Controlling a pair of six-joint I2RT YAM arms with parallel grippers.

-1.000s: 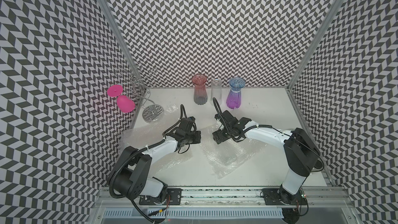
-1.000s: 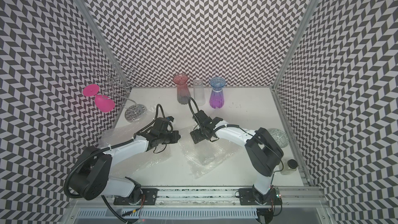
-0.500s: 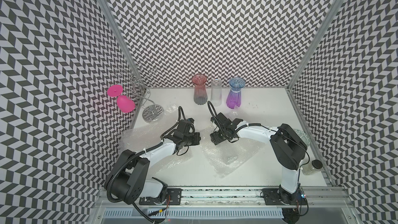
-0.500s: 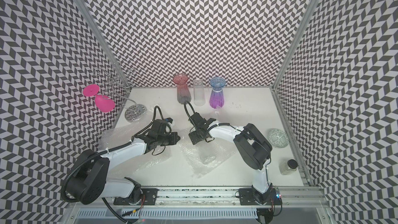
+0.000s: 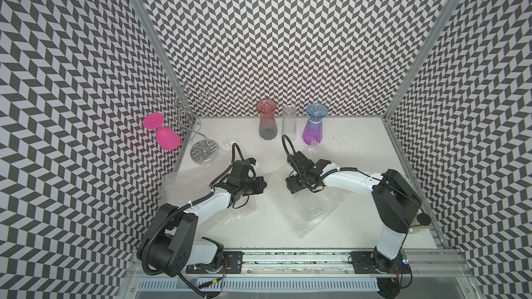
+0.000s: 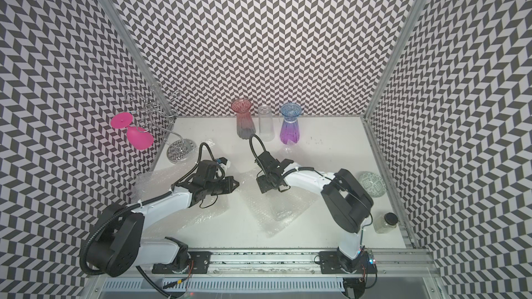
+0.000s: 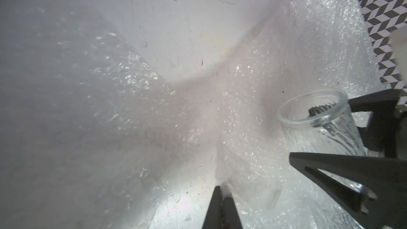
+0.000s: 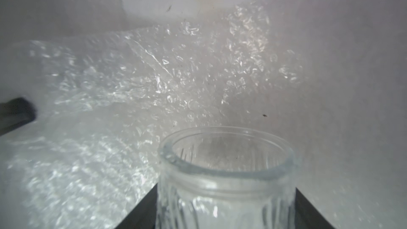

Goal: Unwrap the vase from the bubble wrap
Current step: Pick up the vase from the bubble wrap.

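The right tool (image 5: 291, 184) has its jaws closed on the clear ribbed vase (image 8: 224, 172), which sits low and centre in the right wrist view. The left tool (image 7: 221, 191) is pinched shut, apparently on a fold of bubble wrap (image 7: 253, 111) at the bottom edge. The smooth glass may slip or twist in that grip, and any wrap snagged beneath could drag it over. The vase barely shows in both top views, but the left wrist view shows its mouth uncovered.
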